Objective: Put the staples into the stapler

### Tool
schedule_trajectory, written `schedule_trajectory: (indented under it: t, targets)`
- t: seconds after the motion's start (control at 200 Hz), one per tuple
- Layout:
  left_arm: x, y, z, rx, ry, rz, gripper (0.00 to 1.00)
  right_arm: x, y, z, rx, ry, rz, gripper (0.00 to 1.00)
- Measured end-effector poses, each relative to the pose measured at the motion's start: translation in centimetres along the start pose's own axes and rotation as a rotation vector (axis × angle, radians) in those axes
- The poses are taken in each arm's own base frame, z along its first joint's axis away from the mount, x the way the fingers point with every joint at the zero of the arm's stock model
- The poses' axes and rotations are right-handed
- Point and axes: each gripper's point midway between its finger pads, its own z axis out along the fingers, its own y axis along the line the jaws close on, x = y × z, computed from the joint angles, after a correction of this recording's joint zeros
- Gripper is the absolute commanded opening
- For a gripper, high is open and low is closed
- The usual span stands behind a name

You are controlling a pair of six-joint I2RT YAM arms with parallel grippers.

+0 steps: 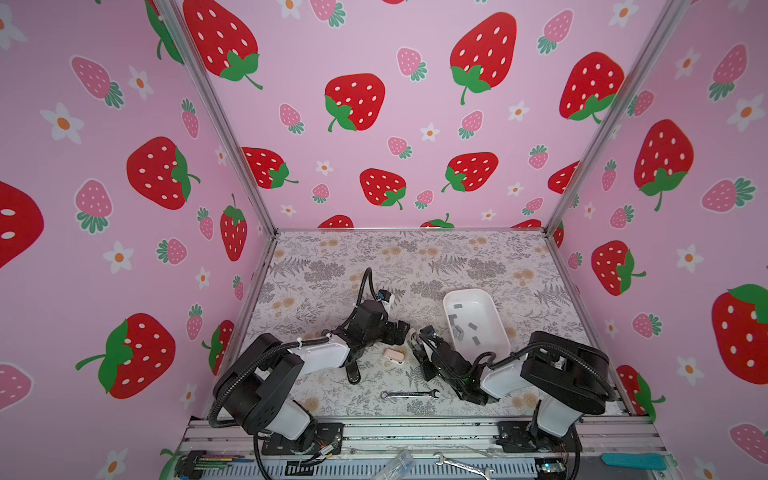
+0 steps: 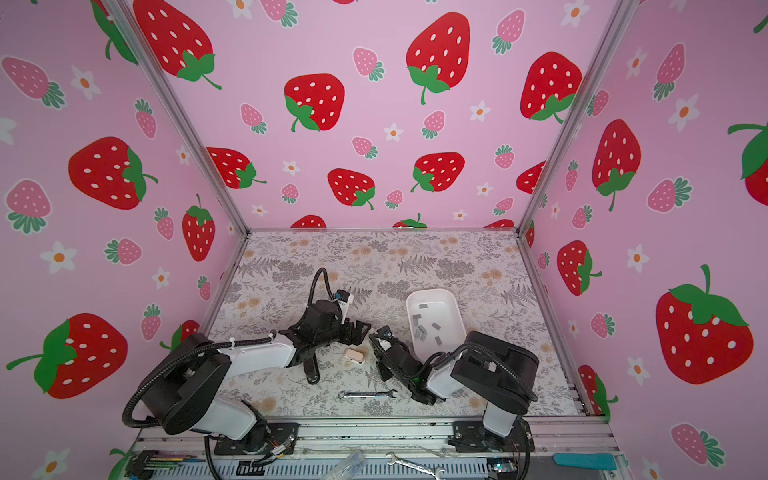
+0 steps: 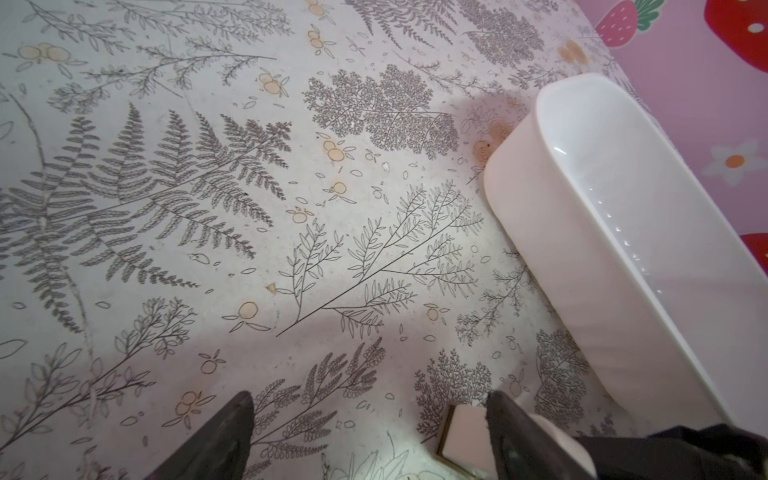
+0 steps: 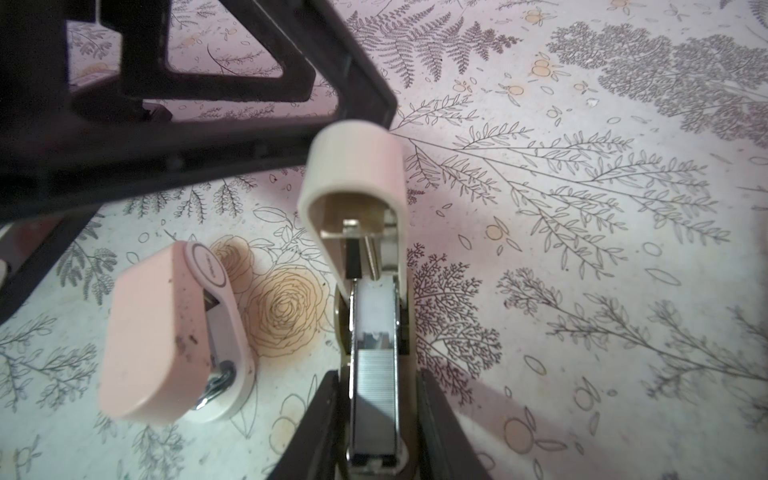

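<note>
The right gripper (image 4: pixel 377 374) is pinching the open stapler (image 4: pixel 353 174) by its base, lid standing up, with a strip of staples (image 4: pixel 374 399) lying in its channel. The left gripper (image 3: pixel 370 399) is hanging spread wide just beside the lid, while loose staples (image 1: pixel 459 331) are lying in the white tray (image 1: pixel 478 305) nearby and a second stapler (image 4: pixel 158 332) is resting on the table (image 1: pixel 332 266).

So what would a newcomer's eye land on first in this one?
The strawberry-print walls fill most of both top views. In the right wrist view, the right gripper clamps an opened stapler, lid flipped up, a strip of staples in its channel, with a second pink stapler lying beside it. A white tray of loose staple strips sits by the right arm.
</note>
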Motion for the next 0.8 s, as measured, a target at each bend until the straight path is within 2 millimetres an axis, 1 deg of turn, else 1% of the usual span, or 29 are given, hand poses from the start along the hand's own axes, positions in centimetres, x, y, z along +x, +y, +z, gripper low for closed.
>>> schedule_trajectory:
  t: [0.18,0.405,0.48,0.68,0.8]
  targets:
    - [0.1,-1.4,-0.1,0.043,-0.009,0.041,0.89,0.0,0.1,-0.1,-0.006,-0.003,0.002,0.30]
    - [1.1,-3.1,0.0,0.082,0.008,0.106,0.88,0.1,0.1,-0.2,-0.016,-0.007,0.005,0.31]
    - [1.2,-3.5,0.0,0.091,0.007,0.120,0.88,0.1,0.1,-0.2,-0.017,-0.010,0.006,0.34]
    - [1.9,-3.7,0.4,0.094,0.022,0.138,0.88,0.1,0.1,-0.5,-0.022,-0.012,0.014,0.36]
    - [2.3,-3.6,0.6,0.090,0.031,0.150,0.88,0.2,0.0,-0.9,-0.025,-0.011,0.020,0.40]
